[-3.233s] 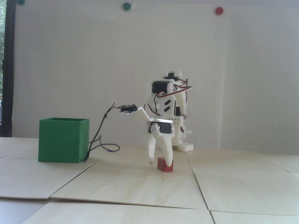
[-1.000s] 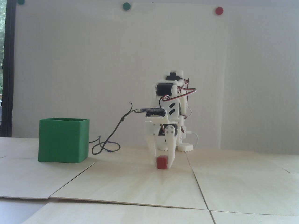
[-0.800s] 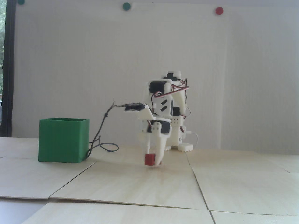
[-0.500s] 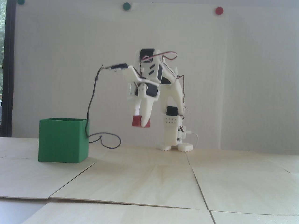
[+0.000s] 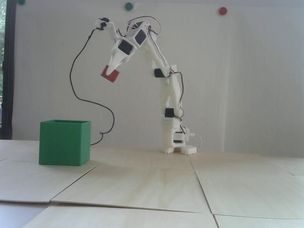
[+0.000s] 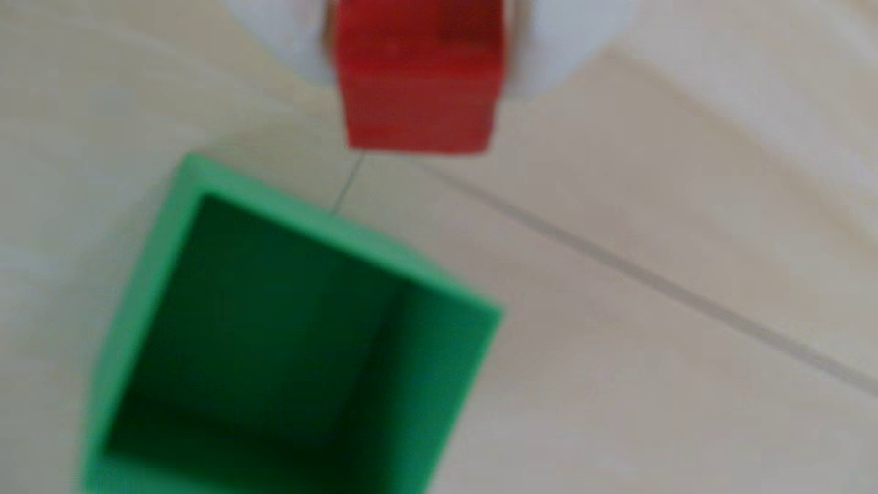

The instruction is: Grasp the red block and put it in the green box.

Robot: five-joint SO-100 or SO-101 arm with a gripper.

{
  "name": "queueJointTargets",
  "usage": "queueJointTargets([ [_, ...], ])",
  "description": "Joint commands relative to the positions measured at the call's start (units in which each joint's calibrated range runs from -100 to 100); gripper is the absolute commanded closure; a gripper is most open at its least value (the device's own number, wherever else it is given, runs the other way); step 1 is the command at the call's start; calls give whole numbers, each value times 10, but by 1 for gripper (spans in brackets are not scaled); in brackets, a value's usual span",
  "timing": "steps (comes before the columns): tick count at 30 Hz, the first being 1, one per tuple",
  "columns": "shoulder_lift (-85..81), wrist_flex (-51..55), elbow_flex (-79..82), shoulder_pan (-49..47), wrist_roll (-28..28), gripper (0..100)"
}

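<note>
A white plastic arm is reaching up and leftward in the fixed view, its claw (image 5: 109, 73) pointing down at a slant and gripping the block (image 5: 110, 75), a small matte red brick that is hanging tilted in the air, high above the bench (image 5: 152, 185). The block is sitting up and to the right of the box (image 5: 64, 142), well apart from it. The box is a green plastic cube with thin walls and finely ribbed sides, standing upright on the pale, smooth wooden panels of the bench. A thin dark cable (image 5: 78, 95) is looping down from the wrist toward the box's right side. In the blurred wrist view, the block (image 6: 418, 80) is showing a squarish end between two white fingers (image 6: 546, 47), and the box (image 6: 142, 304) is lying below it with its open, dark, empty hollow facing the camera.
</note>
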Motion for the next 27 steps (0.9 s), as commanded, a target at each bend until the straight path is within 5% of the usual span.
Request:
queueJointTargets([
  [1,-63,-17,-38,48,-2,98],
  [27,95,-269,-43,-53,-15,98],
])
